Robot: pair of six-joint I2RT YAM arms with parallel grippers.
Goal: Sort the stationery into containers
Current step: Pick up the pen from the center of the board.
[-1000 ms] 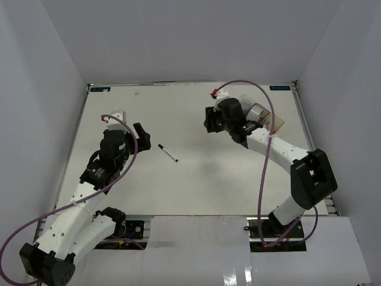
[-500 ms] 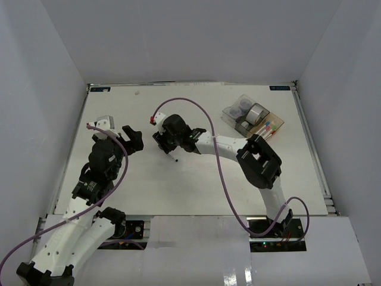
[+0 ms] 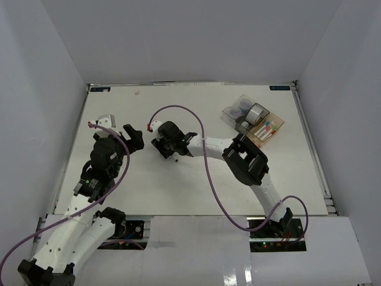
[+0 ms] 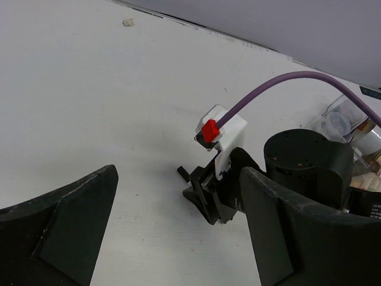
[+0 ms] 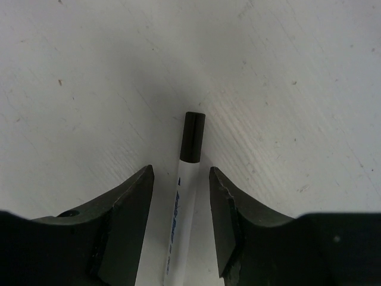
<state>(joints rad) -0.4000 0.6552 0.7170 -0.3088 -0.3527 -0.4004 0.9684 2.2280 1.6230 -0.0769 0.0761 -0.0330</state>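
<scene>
The black-capped marker (image 5: 186,190) lies on the table (image 5: 297,89) between the right gripper's (image 5: 180,174) spread fingers, seemingly untouched. The overhead view hides most of it. The left gripper (image 4: 178,179) gapes nearby.

A thin white marker with a black cap (image 5: 181,201) lies flat on the white desk (image 5: 286,89), cap pointing away from the camera. The right gripper (image 5: 180,174) straddles its barrel, dark jaws parted, a narrow gap showing on each side. Blue print on the barrel is illegible.

White arm links (image 3: 64,229) with black joints, purple cables (image 4: 297,75), red connector plug (image 4: 209,130), matte black wedge-shaped jaws
</scene>
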